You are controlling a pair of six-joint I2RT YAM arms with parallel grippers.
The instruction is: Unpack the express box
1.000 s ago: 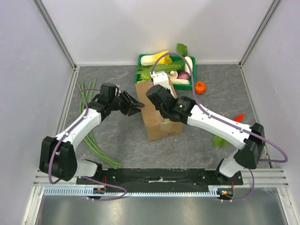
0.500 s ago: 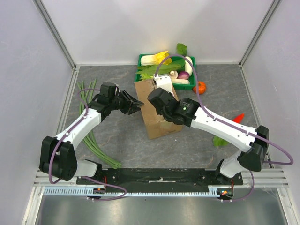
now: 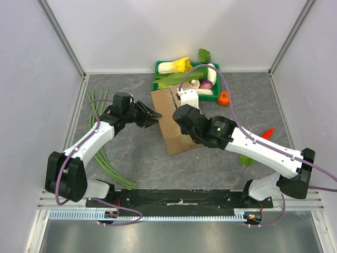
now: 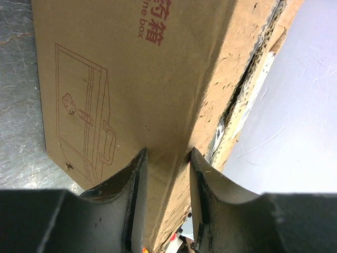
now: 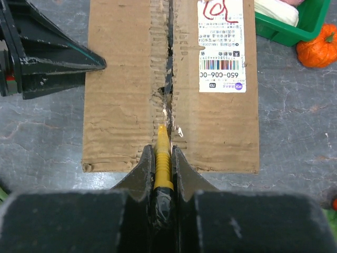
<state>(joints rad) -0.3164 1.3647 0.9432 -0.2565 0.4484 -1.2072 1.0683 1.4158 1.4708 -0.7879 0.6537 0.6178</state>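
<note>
Top external view: grey surface (image 3: 137, 158), express box (image 3: 167, 132) lying flat about the middle, long axis roughly 12 to 6, flaps closed. Green tray (image 3: 156, 66) of vegetables touching or just beside its 12 o'clock end. Left claw (image 4: 166, 158) at the box's 9 o'clock side, fingers narrow and clamped across a cardboard edge, bracing it. Right claw (image 5: 164, 158) over the box, pinched tight on a yellow tool (image 5: 162, 142). White shipping label (image 5: 221, 47) on the flap at 3 o'clock of the seam (image 5: 168, 63). In the right wrist view the tool tip sits on that seam near the box's 6 o'clock edge; the seam looks ragged. Step judged: slitting the centre seam, the box not yet opened. Next move likely calls for running the tip along the seam toward 6 o'clock, shallow, with the left claw holding the box; then the flaps can be parted.
</note>
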